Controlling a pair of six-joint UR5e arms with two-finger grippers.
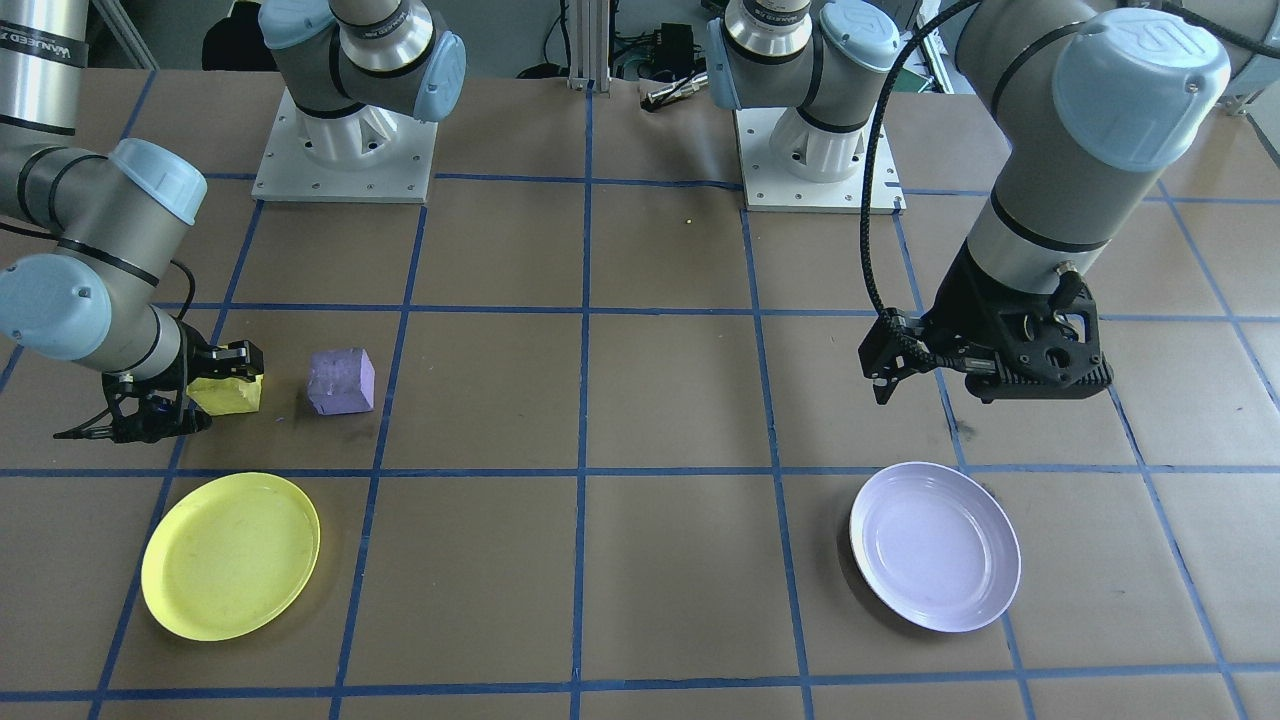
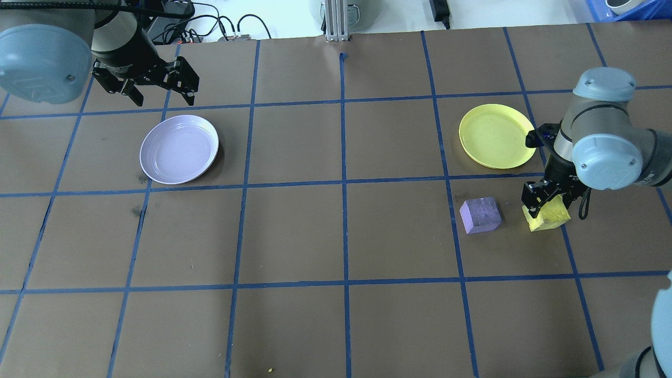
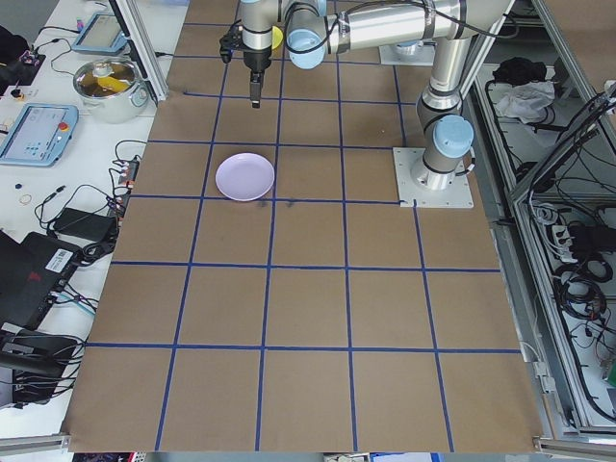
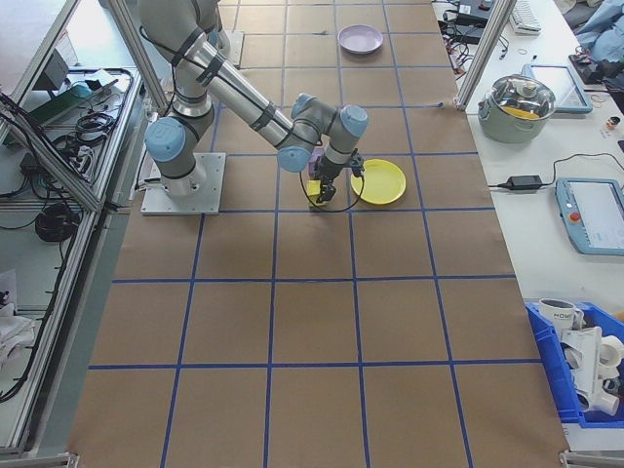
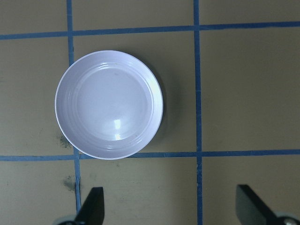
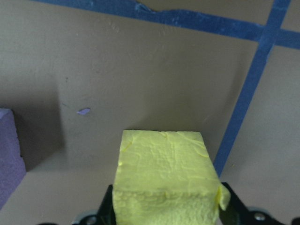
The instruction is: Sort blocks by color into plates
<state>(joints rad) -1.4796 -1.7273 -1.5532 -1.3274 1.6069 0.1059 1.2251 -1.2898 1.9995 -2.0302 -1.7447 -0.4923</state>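
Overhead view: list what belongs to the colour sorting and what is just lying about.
Job:
yellow block, in the right gripper
purple block
yellow plate
lavender plate
left gripper, open

Lying about:
cables beyond the table's far edge

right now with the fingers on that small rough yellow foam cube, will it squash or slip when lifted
The small rough yellow foam cube probably gives a little: its face looks crumpled and porous between the right gripper fingers. That rough texture likely grips well, so slipping seems unlikely. It looks light for its size, and its flat faces should not roll.
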